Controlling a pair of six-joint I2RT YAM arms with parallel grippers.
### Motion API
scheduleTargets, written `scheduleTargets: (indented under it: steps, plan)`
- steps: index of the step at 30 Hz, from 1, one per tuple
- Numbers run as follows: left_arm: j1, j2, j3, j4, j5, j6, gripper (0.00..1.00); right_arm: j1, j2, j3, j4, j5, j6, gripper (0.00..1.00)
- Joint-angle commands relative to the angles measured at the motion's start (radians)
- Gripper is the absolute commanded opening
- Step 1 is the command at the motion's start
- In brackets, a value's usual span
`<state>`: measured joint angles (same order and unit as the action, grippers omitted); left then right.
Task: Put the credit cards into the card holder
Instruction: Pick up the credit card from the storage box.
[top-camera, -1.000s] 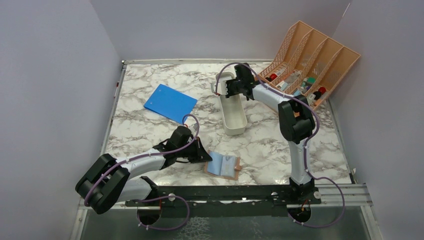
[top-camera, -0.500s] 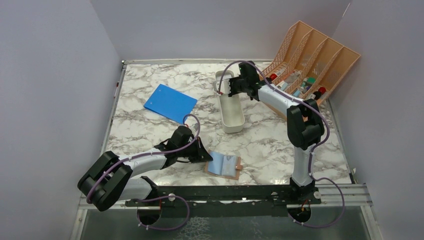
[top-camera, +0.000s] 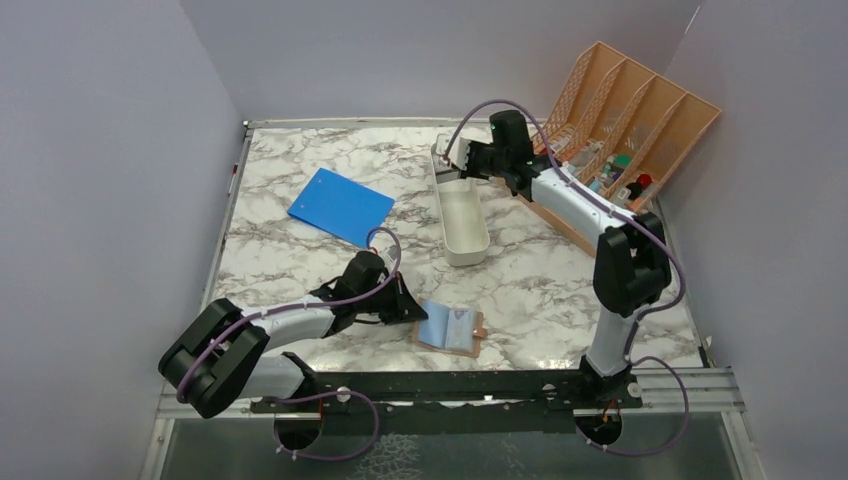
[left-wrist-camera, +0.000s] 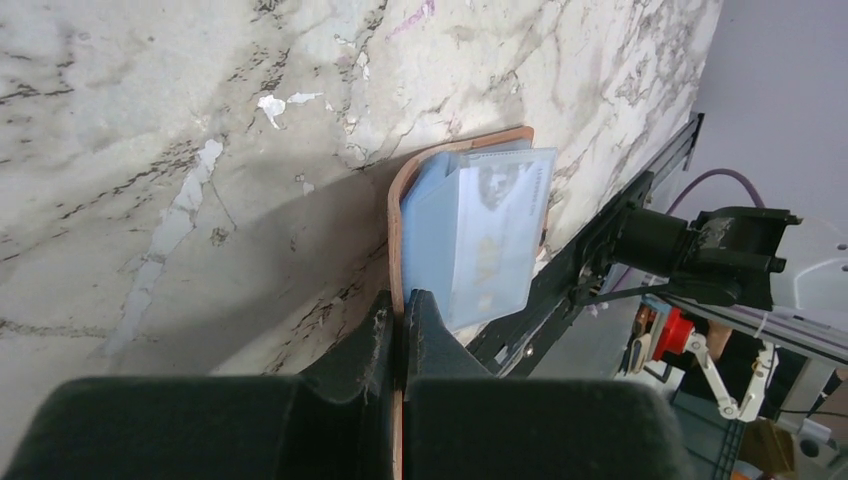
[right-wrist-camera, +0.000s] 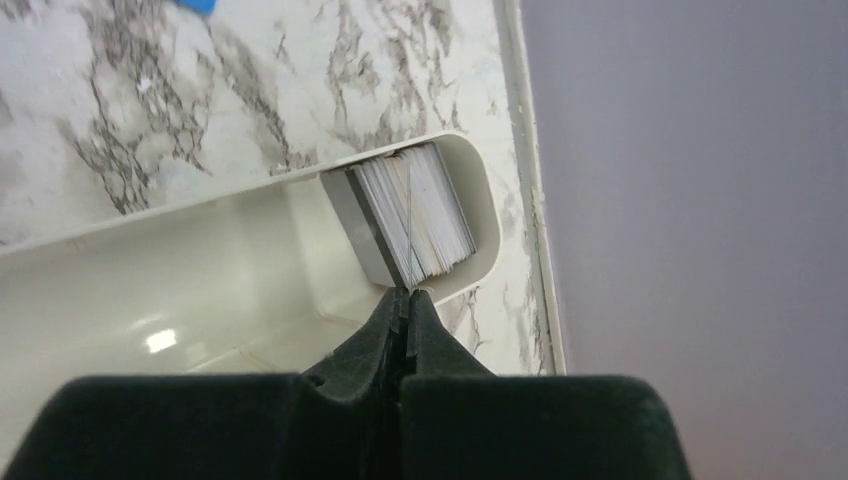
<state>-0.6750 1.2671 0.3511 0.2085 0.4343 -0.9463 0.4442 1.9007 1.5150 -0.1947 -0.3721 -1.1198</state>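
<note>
Nearest, by the front edge of the marble bench (top-camera: 560, 285), the card holder (top-camera: 452, 330) lies spread open with its pale blue inside facing up and a brown rim around it. The left claw (top-camera: 414, 312) lies low on the bench at the holder's left side. Its fingers are pressed together on the brown edge, which the wrist view shows clamped between them.

Further back on the left, a blue notebook (top-camera: 341, 206) lies flat, its near corner right by the left arm's wrist.

In the middle of the bench a white oblong tray (top-camera: 462, 235) runs from near to far. At its far end the credit cards (right-wrist-camera: 410, 215) stand on edge in a tight stack against the rounded end wall, with the tray's walls closing them in on three sides. The right claw (right-wrist-camera: 405, 298) hangs over that end with its fingers closed tip to tip well above the stack. One thin card, seen edge-on, is nipped in the tips, lifted above the stack.

At the far right a peach lattice organiser (top-camera: 640, 115) leans back with small items in its compartments. The right arm's forearm runs just beside its front.
</note>
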Motion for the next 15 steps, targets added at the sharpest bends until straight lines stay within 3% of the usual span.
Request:
scheduleTargets:
  steps: [1, 5, 8, 13, 15]
  plan:
    - [0.003, 0.025, 0.010, 0.107, 0.046, -0.047, 0.00, 0.007, -0.115, -0.005, -0.012, 0.024, 0.346, 0.01]
    - [-0.003, 0.023, 0.004, 0.178, 0.058, -0.100, 0.00, 0.016, -0.225, -0.045, -0.070, 0.031, 0.634, 0.01]
    - [-0.023, 0.012, 0.003, 0.194, 0.035, -0.127, 0.00, 0.018, -0.353, -0.125, -0.106, -0.080, 0.857, 0.01]
    - [-0.099, 0.012, -0.012, 0.199, -0.060, -0.167, 0.00, 0.046, -0.630, -0.429, 0.016, -0.144, 1.216, 0.01]
    - [-0.136, 0.029, -0.011, 0.205, -0.087, -0.177, 0.00, 0.061, -0.741, -0.528, 0.012, -0.092, 1.325, 0.01]
